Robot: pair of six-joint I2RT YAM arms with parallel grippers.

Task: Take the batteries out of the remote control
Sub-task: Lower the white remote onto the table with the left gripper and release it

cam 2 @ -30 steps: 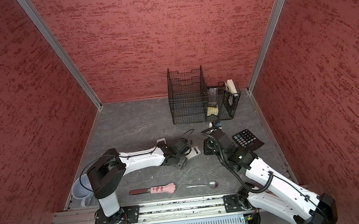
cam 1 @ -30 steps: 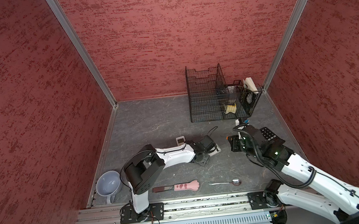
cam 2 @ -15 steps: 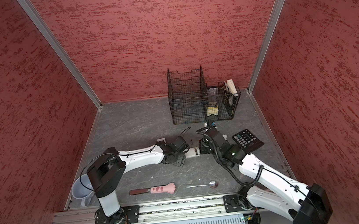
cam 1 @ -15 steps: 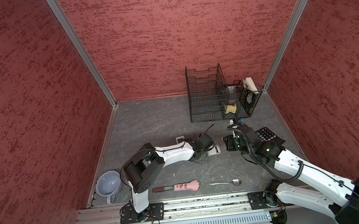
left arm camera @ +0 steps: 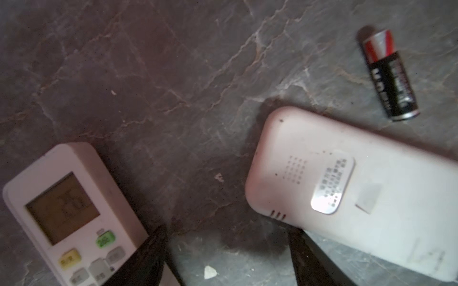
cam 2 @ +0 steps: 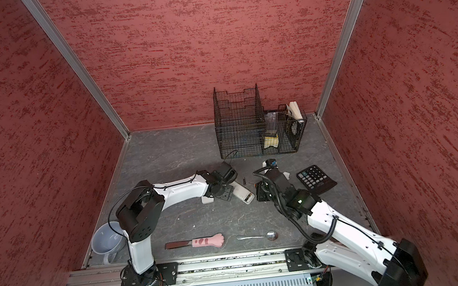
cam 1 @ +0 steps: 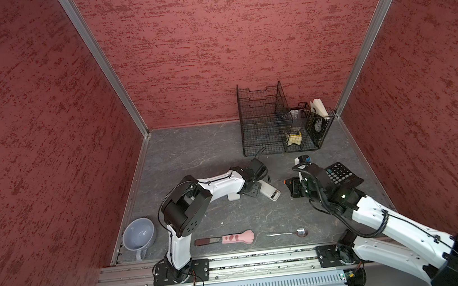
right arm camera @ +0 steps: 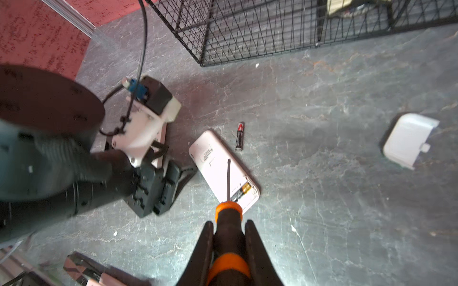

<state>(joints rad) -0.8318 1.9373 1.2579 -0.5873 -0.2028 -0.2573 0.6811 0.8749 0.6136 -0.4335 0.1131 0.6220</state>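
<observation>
Across the grey, veined table (cam 1: 193, 153), a black wire rack (cam 1: 260, 122) is set against the back wall, toward the right. Both arms are stretched toward the middle of the table. The left gripper (left arm camera: 225, 235) is held released low over the surface. Its dark fingers (left arm camera: 148, 255) are spread, bare table is seen between them, and nothing is grasped. The right gripper (right arm camera: 229, 222) is clenched on the black-and-orange handle of a screwdriver (right arm camera: 228, 173), whose thin shaft is pointed toward the left arm. Whether its tip touches anything cannot be told.

A grey mug (cam 1: 138, 237) is placed at the near left edge, and a black calculator (cam 1: 340, 173) is partly hidden by the right arm. A white remote control (right arm camera: 218, 161) is laid face down between the two grippers, with its battery compartment uncovered at the end nearer the right gripper. A display remote (left arm camera: 62, 210) is laid face up on the other side of the left gripper. A pink paw-shaped spatula (cam 1: 232, 238) and a metal spoon (cam 1: 288, 233) are laid near the front rail. A detached white cover (right arm camera: 409, 140) is laid well apart from the remote control.

One black-and-gold battery (right arm camera: 241, 192) is seen inside the compartment. A loose battery (left arm camera: 389, 74), black and red, is laid on the table just beside the remote control's closed end, not touching it.
</observation>
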